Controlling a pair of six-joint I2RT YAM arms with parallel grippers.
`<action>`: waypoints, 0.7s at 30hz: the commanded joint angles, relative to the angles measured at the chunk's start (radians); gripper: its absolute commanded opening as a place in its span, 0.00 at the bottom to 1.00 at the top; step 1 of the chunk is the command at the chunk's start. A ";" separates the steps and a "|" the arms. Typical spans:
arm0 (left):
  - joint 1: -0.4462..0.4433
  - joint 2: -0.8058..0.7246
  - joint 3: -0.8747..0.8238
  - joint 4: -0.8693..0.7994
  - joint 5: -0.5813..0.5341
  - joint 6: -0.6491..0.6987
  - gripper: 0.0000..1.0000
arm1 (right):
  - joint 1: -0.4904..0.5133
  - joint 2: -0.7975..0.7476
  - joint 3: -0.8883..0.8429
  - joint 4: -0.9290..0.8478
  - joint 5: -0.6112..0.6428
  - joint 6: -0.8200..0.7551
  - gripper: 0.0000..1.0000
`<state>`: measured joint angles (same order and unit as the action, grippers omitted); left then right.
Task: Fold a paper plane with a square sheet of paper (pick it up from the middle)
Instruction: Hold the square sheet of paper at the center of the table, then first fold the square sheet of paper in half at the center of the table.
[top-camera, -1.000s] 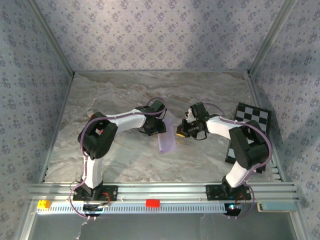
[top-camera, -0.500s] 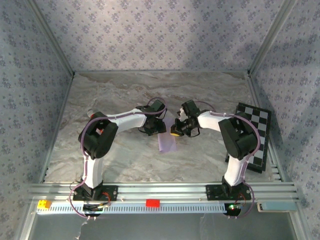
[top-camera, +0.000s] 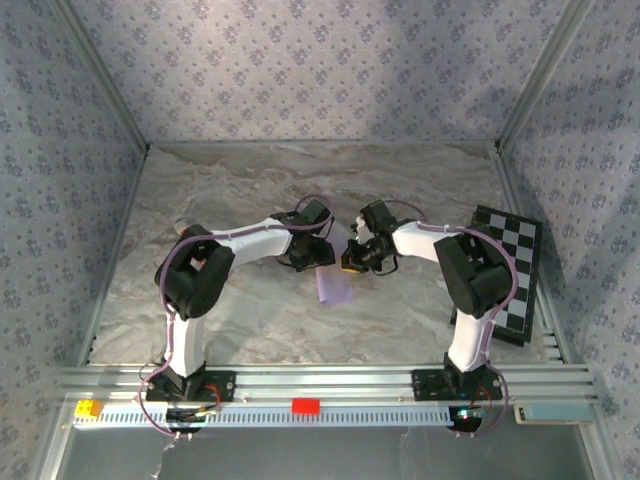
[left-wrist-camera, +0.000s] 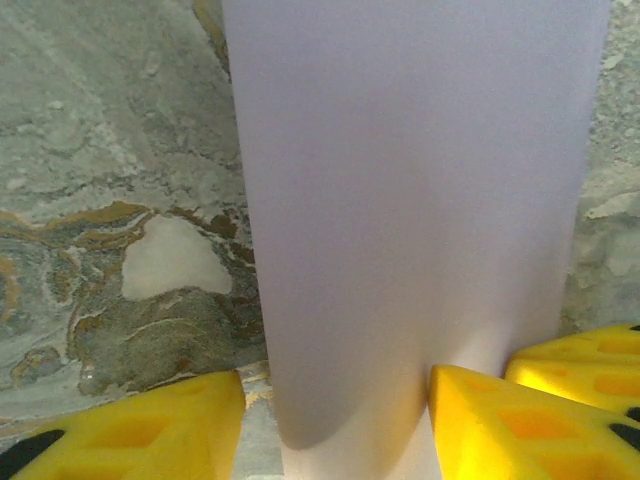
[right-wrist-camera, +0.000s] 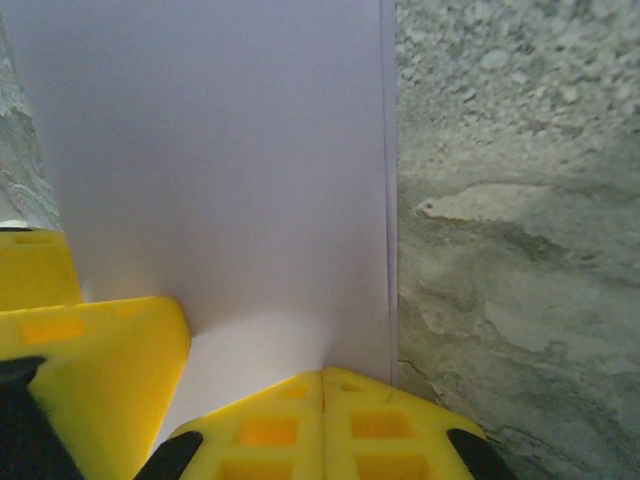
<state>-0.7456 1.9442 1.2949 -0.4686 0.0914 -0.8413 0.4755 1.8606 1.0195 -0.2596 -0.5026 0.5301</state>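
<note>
Right claw (right-wrist-camera: 322, 385) is shut at the right long edge of the lilac paper sheet (right-wrist-camera: 230, 160). Left claw (left-wrist-camera: 338, 400) is released, its jaws apart astride the sheet. The sheet sits at mid-counter (top-camera: 250, 310), and a checkered board (top-camera: 518, 262) is at the right.

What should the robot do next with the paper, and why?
Probably slide the shut right fingers along the folded lilac paper to press its crease: it lies as a narrow strip, and the left fingers stand open either side of it.

No readable text or numbers, square sheet of paper (left-wrist-camera: 410, 200) blank, no labels anywhere
</note>
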 joint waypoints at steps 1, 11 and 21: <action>0.010 -0.092 -0.026 -0.001 -0.053 0.033 0.56 | 0.016 0.070 -0.045 -0.149 0.194 -0.030 0.06; 0.072 -0.228 -0.205 0.303 0.205 -0.025 0.32 | 0.038 0.074 -0.027 -0.187 0.264 -0.019 0.05; 0.080 -0.127 -0.256 0.492 0.363 -0.065 0.10 | 0.037 0.072 -0.035 -0.184 0.261 -0.012 0.04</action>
<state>-0.6674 1.7969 1.0618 -0.0631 0.3904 -0.8894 0.5110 1.8530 1.0454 -0.3035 -0.4072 0.5232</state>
